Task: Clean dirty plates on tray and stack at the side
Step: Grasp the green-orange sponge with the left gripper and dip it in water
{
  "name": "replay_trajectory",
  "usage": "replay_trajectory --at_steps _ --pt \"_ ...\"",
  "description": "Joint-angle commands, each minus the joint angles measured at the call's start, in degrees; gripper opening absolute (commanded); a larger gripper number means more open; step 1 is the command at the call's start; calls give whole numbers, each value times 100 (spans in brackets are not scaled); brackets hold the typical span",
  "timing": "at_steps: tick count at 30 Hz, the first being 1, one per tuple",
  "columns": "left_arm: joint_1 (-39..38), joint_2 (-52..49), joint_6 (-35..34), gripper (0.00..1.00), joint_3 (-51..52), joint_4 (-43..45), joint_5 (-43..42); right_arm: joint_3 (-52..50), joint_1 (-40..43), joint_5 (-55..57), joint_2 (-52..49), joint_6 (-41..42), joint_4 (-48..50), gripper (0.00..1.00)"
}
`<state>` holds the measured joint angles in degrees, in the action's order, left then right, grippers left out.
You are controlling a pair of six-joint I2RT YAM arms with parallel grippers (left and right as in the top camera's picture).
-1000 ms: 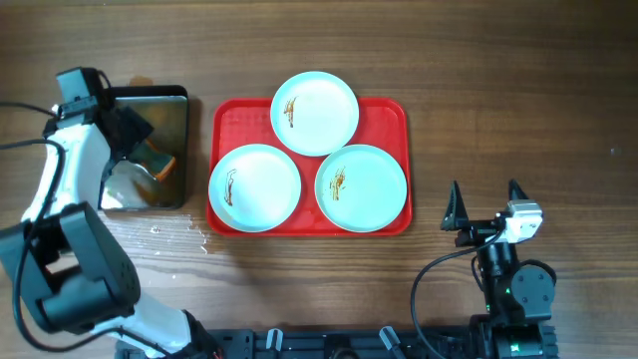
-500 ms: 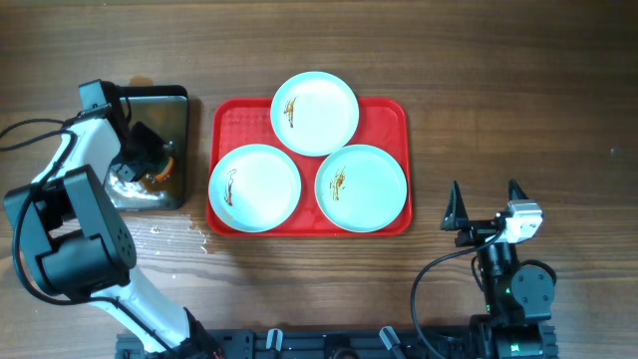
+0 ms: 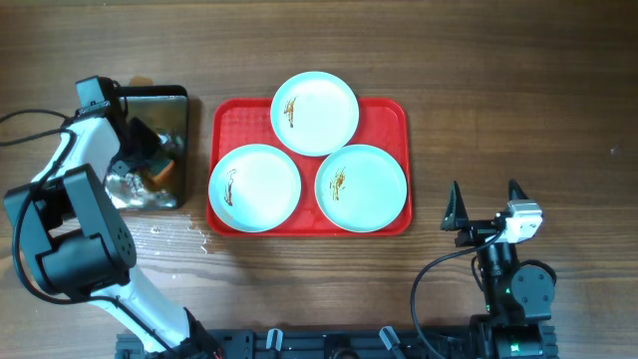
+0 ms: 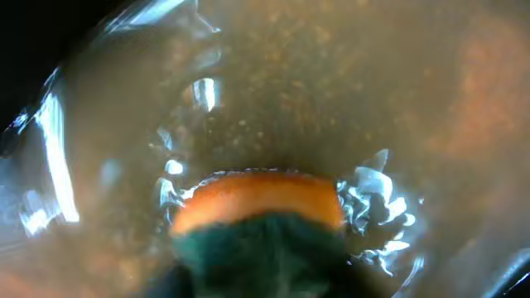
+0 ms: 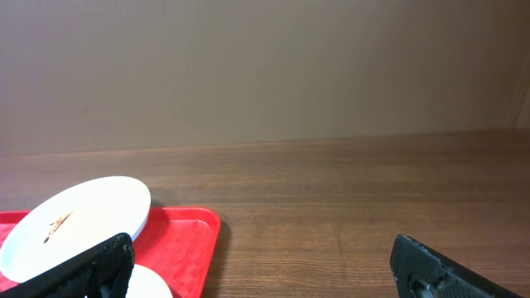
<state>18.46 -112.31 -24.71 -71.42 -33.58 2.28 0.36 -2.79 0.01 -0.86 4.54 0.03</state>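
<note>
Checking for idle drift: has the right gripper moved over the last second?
No. The right gripper sits open in the same spot as in both earlier overhead pictures, just right of the lower right corner of the tray.

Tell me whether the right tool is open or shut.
Open: the right tool has its two fingers spread wide apart, with nothing between them.

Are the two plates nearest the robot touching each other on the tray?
Apart. The overhead view shows a strip of the red tray plainly visible between the left plate and the right plate.
</note>
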Motion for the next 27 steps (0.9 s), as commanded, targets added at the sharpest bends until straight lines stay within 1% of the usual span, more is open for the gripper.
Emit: replay_trajectory --at_steps 1,6,7,8,10,11,13,14,15,16,21,22,23,24,27 --pt "9 -83 48 100 20 -79 74 -7 9 -46 22 52 26 100" --pt "2 -83 46 100 20 -584 -354 -7 9 -46 22 55 26 100" --pt "2 -83 48 96 20 -645 -479 -7 9 -46 22 52 26 100" --pt "2 -83 46 71 20 -730 -533 -7 9 -46 22 50 26 100" --pt "2 -85 46 32 20 -855 -549 -7 9 -46 22 52 26 100" --pt "2 -85 46 5 20 -892 -549 -7 9 -46 22 52 26 100" --pt "4 -83 48 4 20 -881 -546 -7 9 -46 22 52 28 100" --pt "9 -83 48 7 20 -831 -546 -7 9 -46 22 52 26 100" --pt "9 -83 48 70 20 -774 -546 -7 9 -46 22 52 26 100" --pt "9 -83 48 100 20 -691 -546 -7 9 -46 22 55 28 100" --pt "9 -83 48 100 20 -256 -481 -7 9 -46 22 52 26 100" --pt "9 -83 50 78 20 -256 -481 -7 9 -46 22 55 28 100" --pt "9 -83 50 25 20 -267 -481 -7 9 -46 22 52 26 100" --pt "9 -83 48 4 20 -293 -483 -7 9 -46 22 52 28 100" --pt "9 175 50 4 7 -413 -481 -7 9 -46 22 52 26 100"
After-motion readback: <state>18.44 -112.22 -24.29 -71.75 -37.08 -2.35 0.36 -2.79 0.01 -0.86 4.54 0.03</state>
